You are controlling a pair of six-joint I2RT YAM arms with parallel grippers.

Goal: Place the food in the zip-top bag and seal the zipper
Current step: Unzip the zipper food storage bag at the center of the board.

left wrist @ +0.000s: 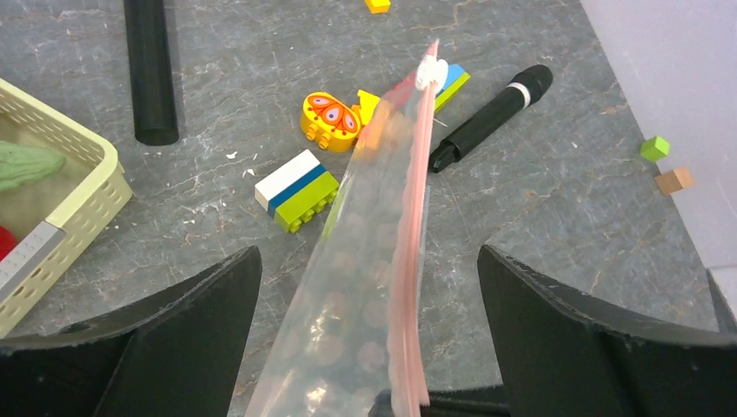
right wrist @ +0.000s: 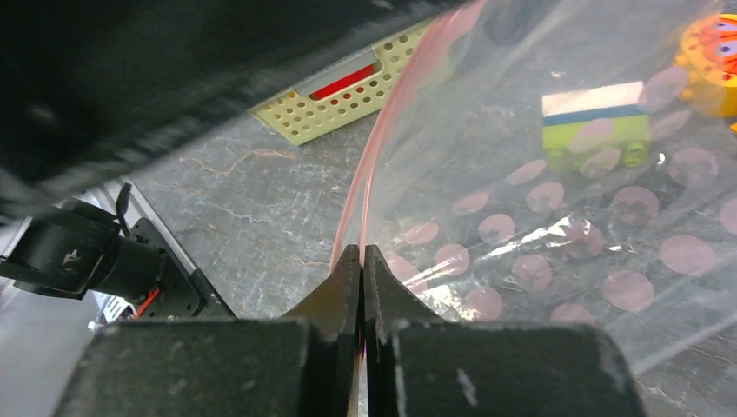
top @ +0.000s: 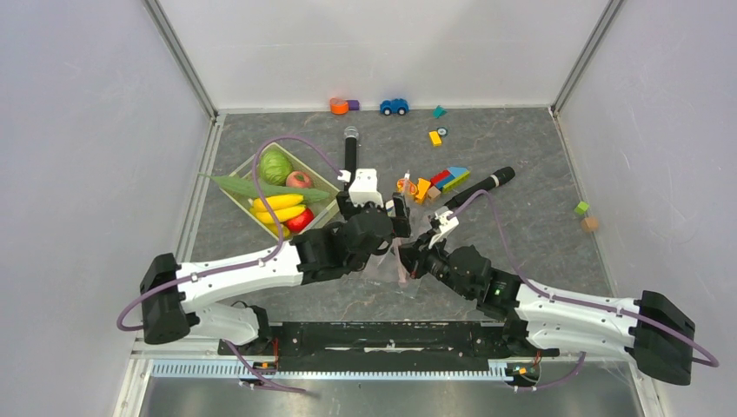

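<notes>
The right gripper pinched the zipper to hold the bag up; the left gripper stood spread astride it, gripping nothing, food waiting in the basket.

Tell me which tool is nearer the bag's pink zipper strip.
Right. The right tool is shut on the zipper, pinching the pink strip between its tips. The left tool stands open, one finger on each side of the strip, neither visibly touching it.

Left jaws spread wide, right jaws pinched together (facing each other)
</notes>
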